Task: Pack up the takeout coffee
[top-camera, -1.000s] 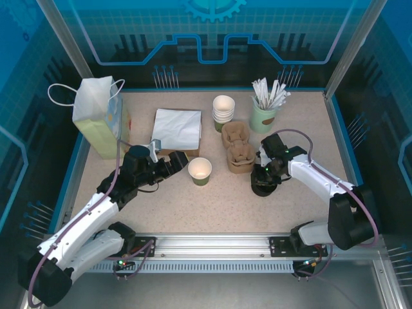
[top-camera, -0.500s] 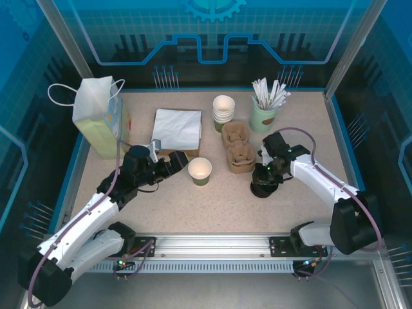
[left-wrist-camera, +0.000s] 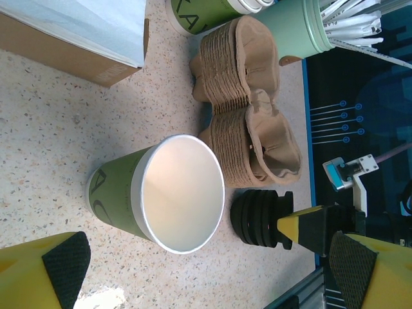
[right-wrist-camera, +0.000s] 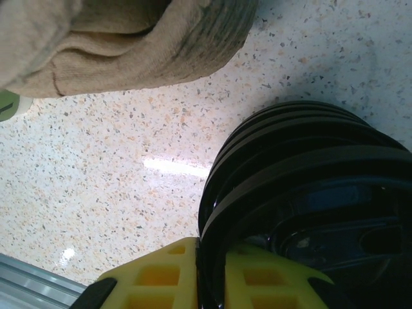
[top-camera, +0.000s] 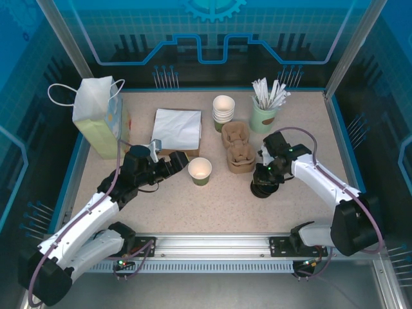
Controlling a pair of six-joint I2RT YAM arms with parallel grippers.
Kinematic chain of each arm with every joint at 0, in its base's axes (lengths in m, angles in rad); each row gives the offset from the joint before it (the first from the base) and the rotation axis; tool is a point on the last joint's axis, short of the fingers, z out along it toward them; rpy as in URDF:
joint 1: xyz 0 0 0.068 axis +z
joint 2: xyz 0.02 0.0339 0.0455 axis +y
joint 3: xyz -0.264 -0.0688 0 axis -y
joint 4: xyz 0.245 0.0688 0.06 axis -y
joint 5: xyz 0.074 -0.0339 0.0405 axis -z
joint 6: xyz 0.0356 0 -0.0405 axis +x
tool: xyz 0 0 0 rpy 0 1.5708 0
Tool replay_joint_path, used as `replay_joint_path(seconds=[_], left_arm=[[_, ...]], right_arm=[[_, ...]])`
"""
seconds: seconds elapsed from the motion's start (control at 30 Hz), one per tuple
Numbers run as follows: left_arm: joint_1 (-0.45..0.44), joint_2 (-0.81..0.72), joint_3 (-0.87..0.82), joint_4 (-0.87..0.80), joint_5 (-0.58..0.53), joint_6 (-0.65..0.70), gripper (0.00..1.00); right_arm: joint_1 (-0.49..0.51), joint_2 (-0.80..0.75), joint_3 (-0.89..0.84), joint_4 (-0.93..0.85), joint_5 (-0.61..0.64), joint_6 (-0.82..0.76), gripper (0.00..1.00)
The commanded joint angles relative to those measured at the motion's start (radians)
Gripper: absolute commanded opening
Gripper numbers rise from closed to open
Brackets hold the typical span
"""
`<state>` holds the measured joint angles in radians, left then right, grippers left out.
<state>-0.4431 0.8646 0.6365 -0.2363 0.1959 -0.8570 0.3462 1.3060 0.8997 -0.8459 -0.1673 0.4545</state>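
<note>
Near the middle of the surface (top-camera: 212,207): takeout coffee (top-camera: 200,171), one olive-green paper cup with white rim and white inside, upright, nothing visible in it, standing free.

Just left of it: left gripper (top-camera: 175,162), released, its fingers spread wide. In the left wrist view the cup (left-wrist-camera: 168,193) stands ahead of and between the two black pads (left-wrist-camera: 64,264), touching neither.

Right of the cup, close by: brown pulp carriers (top-camera: 237,148), nested and stacked in two lobes.

Right of the carriers, nearer the arms: stack of black lids (top-camera: 259,190). The right gripper (top-camera: 264,176) sits down over it. In the right wrist view one yellow finger (right-wrist-camera: 161,278) lies against the rim of the lids (right-wrist-camera: 309,193); I cannot tell whether the gripper is clenched on them.

Far side, from left to right:
- pale green paper bag (top-camera: 96,122) with white handles, upright at the left edge
- white napkins (top-camera: 177,127) lying on a brown box
- stack of olive-green cups (top-camera: 223,111)
- mint-green cup (top-camera: 264,116) holding white-wrapped sticks
</note>
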Motion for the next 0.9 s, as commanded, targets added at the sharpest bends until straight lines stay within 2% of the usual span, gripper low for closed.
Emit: replay_joint_path(seconds=[0.0,0.2,0.4,0.53,0.63,0.7,0.87], left_arm=[[-0.014,-0.006,0.036,0.021,0.006,0.054,0.99],[-0.091,-0.027,0.085,0.129,0.017,0.222,0.99],[-0.193,0.000,0.116,0.383,0.043,0.529,0.99],[-0.237,0.040,0.132,0.570,0.117,0.791,0.99],[-0.257,0.091,0.196,0.571,0.192,0.976,0.99],[-0.265,0.136,0.241,0.561,0.238,1.048,0.99],[-0.276,0.236,0.300,0.616,0.303,1.112,0.99]], right_arm=[[-0.027,-0.064,0.031,-0.019,-0.061,0.006,0.12],[-0.083,-0.156,0.092,-0.040,-0.220,0.017,0.12],[-0.102,-0.201,0.230,-0.003,-0.550,0.056,0.13],[-0.099,-0.191,0.334,0.004,-0.720,0.078,0.13],[-0.085,-0.187,0.383,0.036,-0.806,0.107,0.13],[-0.070,-0.185,0.406,0.063,-0.837,0.130,0.13],[-0.030,-0.175,0.451,0.097,-0.867,0.166,0.13]])
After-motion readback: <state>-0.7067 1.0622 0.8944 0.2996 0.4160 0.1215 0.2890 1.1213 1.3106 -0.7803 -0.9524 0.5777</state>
